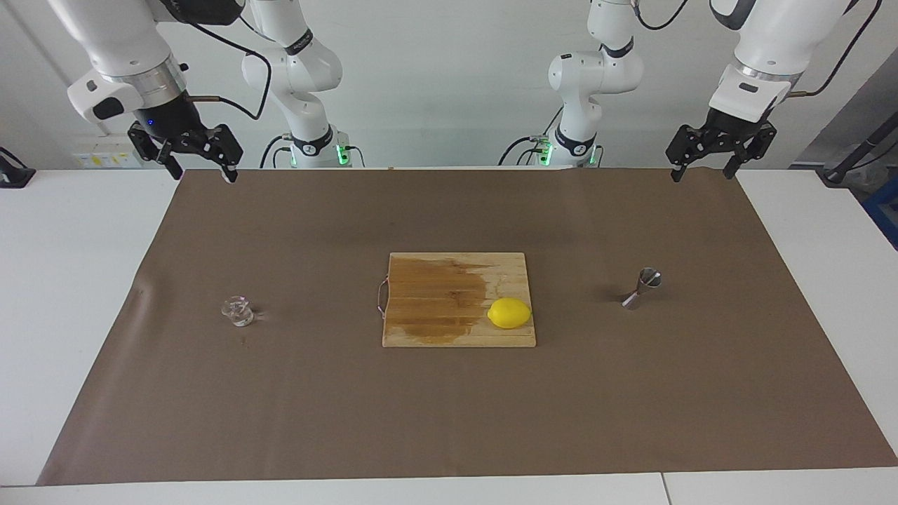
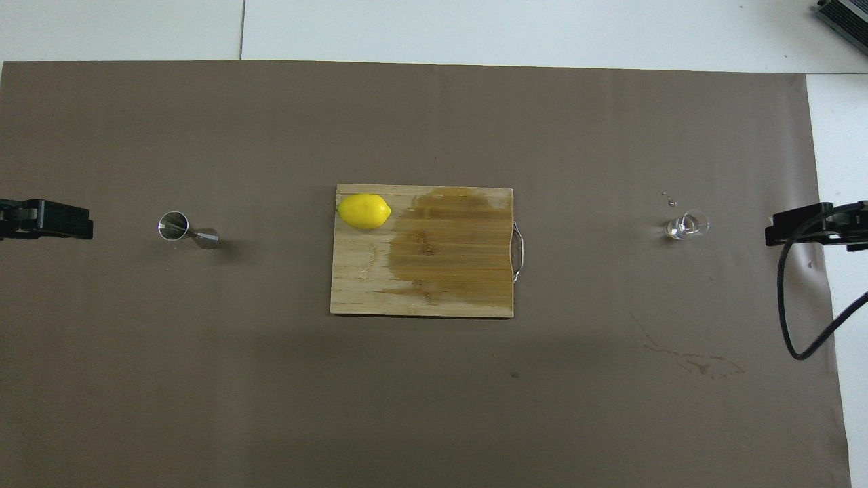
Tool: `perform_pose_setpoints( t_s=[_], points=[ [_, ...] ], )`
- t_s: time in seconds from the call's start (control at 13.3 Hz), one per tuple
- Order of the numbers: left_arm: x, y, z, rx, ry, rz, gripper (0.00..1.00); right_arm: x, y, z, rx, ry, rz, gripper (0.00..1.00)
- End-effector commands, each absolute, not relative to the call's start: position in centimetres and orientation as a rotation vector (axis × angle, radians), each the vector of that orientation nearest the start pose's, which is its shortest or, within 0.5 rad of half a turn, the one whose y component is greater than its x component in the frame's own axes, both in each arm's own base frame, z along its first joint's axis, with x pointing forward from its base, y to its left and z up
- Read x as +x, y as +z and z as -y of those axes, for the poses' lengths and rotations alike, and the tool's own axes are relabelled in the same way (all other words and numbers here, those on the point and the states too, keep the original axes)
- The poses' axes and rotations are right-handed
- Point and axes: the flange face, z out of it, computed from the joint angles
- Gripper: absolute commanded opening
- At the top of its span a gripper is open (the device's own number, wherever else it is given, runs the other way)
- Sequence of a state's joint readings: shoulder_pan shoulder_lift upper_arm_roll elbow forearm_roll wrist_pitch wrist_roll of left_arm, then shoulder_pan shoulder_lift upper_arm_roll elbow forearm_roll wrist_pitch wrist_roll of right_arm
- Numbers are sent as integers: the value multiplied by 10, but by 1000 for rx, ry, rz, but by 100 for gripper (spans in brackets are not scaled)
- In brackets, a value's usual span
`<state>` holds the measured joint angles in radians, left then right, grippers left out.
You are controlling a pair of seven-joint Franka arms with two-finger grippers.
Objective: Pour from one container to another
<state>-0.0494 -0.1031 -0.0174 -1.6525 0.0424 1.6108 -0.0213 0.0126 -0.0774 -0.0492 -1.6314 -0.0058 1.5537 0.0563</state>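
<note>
I see the clear glass vessel [image 1: 238,311] at left of centre and the jigger [image 1: 642,287] at right, contents unclear; between them, the cutting board with the lemon. Left gripper [image 1: 704,170] and right gripper [image 1: 202,172] hang released at the upper corners.

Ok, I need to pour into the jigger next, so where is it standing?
The jigger stands on the brown mat toward the left arm's end of the table, beside the cutting board with the lemon, upright and untouched.

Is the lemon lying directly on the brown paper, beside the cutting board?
No, the lemon lies on the wooden cutting board itself, at a corner toward the left arm's end, next to the dark wet stain.
</note>
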Motion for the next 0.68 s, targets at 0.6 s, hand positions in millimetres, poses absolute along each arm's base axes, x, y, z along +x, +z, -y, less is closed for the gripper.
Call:
perform_pose_setpoints(
  t_s=[0.6],
  points=[
    [515, 637, 25, -3214, 56, 94, 100, 522, 635, 24, -3125, -14, -170, 100]
  ],
)
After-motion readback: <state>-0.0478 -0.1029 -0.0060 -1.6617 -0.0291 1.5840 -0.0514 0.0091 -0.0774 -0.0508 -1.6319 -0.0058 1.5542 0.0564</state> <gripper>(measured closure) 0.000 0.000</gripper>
